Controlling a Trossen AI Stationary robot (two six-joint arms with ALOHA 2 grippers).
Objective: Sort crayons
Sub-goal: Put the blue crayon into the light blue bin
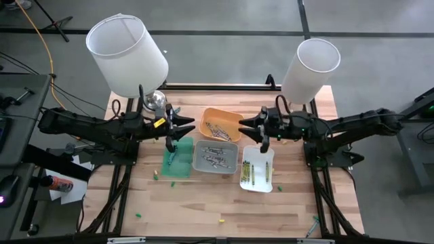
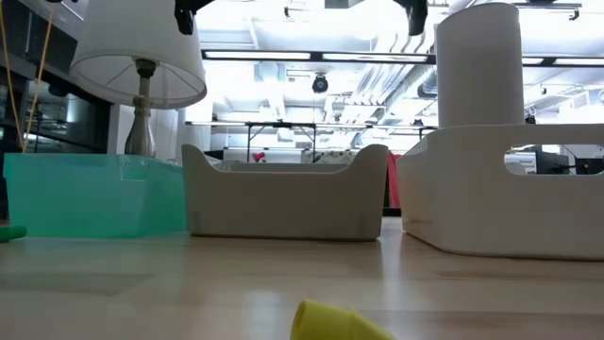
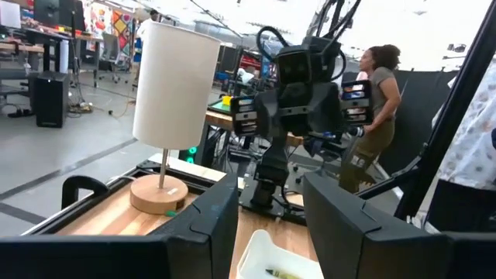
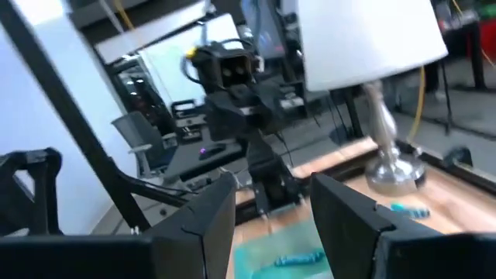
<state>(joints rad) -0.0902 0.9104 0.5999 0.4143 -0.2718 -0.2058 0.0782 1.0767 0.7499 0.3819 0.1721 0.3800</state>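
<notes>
Flanking lamps [image 1: 129, 54] beside trays [image 1: 215, 157]

Bright ceiling lights [image 2: 283, 54] wash out the low view with glare. The right wrist view is smeared with blur, and the yellow crayon [image 2: 335, 323] up close is out of focus.

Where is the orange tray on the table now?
In the high view, the orange tray sits at the table's far middle, between the two grippers, just behind the grey tray.
</notes>
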